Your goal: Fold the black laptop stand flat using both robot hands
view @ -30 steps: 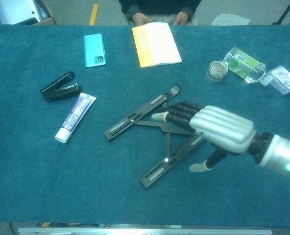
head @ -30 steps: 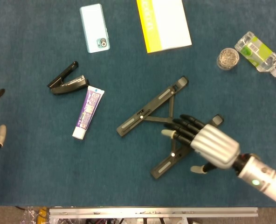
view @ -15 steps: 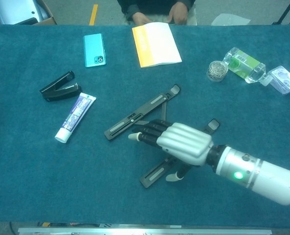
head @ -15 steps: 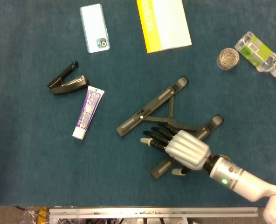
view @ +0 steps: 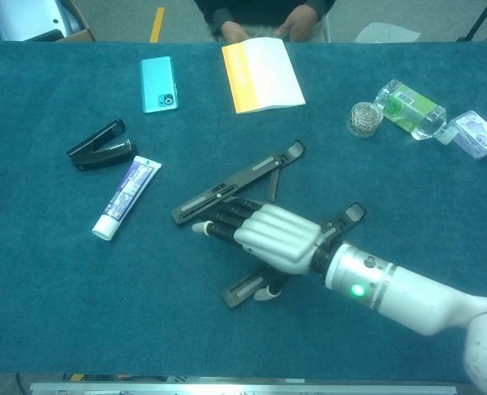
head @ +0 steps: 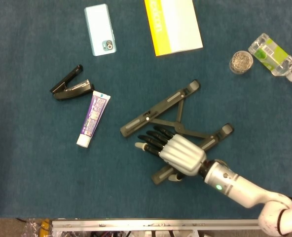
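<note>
On the dark blue felt-covered table (head: 32, 187), in the left part of the head view, a black stapler (head: 71, 87) lies open-jawed at mid-height, and just beside it, lower right, lies a white and purple toothpaste tube (head: 92, 119) with its cap pointing toward the bottom edge. Above them, near the top edge, a light blue smartphone (head: 100, 29) lies with its camera side up. Toward the top centre lies a yellow and white booklet (head: 172, 25). In the middle of the frame lies the black folding laptop stand (head: 161, 110), still spread open: one long bar runs from lower left to upper right, a second bar lies below it toward the lower centre, and thin cross-links join the two. The silver and black right hand (head: 171, 149) lies over the middle of the stand, coming in from the lower right corner, its fingers stretched toward the left, close together, over the cross-links; whether they press on the stand cannot be told. At the upper right stand a small round container of metal clips (head: 241, 61) and a clear plastic bottle with a green label (head: 272, 54). The left hand shows in neither view.
</note>
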You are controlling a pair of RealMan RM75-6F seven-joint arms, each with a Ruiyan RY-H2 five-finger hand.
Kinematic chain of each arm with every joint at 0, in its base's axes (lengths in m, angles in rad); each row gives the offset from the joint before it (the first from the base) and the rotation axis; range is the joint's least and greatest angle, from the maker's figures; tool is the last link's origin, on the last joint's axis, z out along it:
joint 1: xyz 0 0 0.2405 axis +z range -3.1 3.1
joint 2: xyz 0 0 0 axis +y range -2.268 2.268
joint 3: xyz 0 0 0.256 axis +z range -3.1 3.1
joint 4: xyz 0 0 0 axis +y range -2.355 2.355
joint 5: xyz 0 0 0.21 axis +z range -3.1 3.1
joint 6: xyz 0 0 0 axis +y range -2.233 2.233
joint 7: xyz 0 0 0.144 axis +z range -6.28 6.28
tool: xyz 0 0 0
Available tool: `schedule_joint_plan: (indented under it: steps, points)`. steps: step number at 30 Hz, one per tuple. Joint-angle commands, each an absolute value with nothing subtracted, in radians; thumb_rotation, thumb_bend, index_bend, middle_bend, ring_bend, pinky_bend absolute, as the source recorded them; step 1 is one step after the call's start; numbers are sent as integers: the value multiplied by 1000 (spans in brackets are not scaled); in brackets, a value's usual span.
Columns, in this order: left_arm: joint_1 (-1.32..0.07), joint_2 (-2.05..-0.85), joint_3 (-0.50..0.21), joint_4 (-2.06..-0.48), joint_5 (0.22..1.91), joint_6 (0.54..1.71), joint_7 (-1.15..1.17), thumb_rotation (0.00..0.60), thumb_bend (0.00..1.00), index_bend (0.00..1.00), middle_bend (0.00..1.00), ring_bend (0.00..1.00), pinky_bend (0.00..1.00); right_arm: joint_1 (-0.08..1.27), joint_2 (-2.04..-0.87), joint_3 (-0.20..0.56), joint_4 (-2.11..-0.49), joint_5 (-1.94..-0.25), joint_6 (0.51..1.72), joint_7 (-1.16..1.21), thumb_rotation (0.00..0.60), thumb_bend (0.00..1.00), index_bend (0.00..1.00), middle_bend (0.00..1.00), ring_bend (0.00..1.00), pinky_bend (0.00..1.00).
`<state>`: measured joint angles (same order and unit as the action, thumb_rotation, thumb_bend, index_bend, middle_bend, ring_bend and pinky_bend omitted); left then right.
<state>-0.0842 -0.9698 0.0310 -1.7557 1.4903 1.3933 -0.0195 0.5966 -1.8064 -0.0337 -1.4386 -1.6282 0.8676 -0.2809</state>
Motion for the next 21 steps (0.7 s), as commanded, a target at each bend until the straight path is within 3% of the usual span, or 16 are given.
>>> schedule_joint_plan:
  steps: [1, 17, 21]
  points:
    - [-82, -969, 30, -1752, 1490, 1396, -24, 600, 474, 28, 0, 0, 44, 614, -1842, -5, -1412, -1608, 862, -303, 600, 0, 0, 36, 0, 30]
    - [-90, -974, 25, -1741, 1495, 1386, -30, 600, 474, 26, 0, 0, 44, 690, -1988, 141, -1260, -1473, 857, -424, 600, 0, 0, 36, 0, 30]
    - [-101, -974, 29, -1745, 1503, 1368, -20, 600, 474, 26, 0, 0, 44, 694, -1973, 161, -1310, -1418, 838, -396, 600, 0, 0, 36, 0, 30]
